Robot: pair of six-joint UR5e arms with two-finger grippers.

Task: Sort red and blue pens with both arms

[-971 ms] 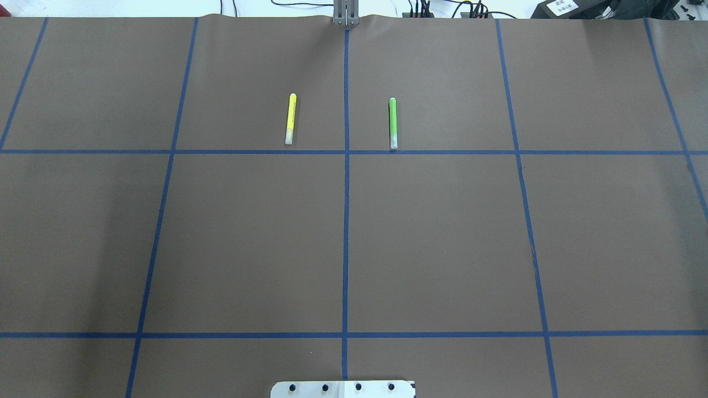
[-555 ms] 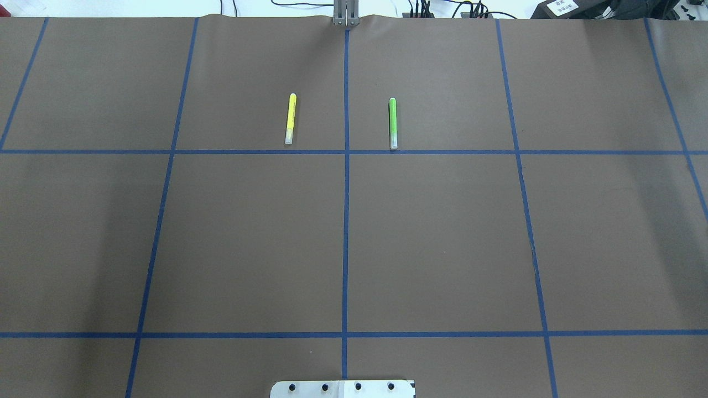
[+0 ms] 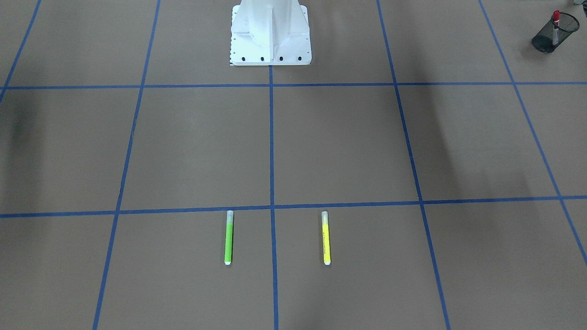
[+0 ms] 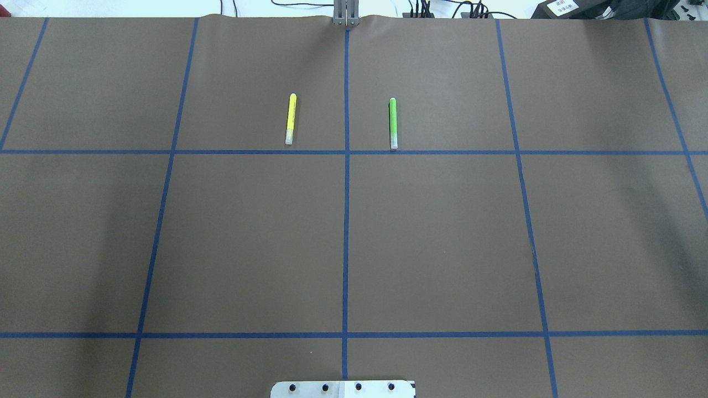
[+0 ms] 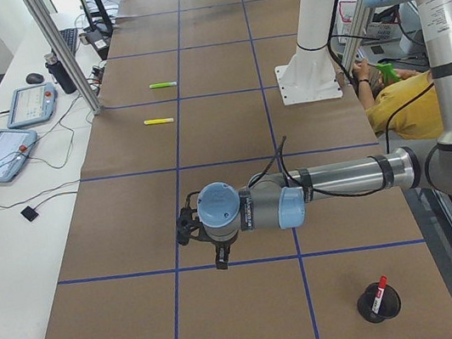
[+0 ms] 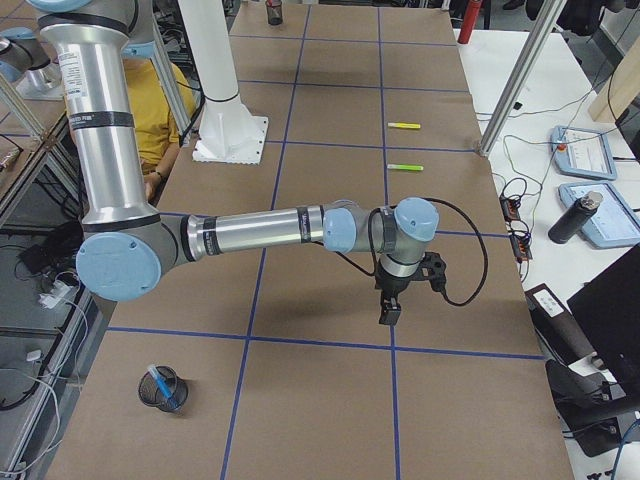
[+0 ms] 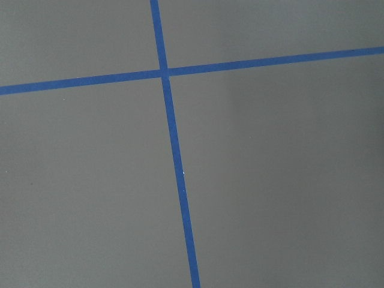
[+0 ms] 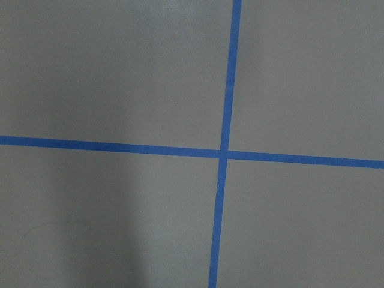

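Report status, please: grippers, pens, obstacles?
Left gripper, right gripper: state unclear. Red pen in black cup; blue pen in second cup. Green marker, yellow marker far off.

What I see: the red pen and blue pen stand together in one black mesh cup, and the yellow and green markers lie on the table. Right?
Two cups, not one. Exterior left shows the red pen in its own mesh cup; exterior right shows the blue pen in another cup. The yellow marker and green marker do lie on the table.
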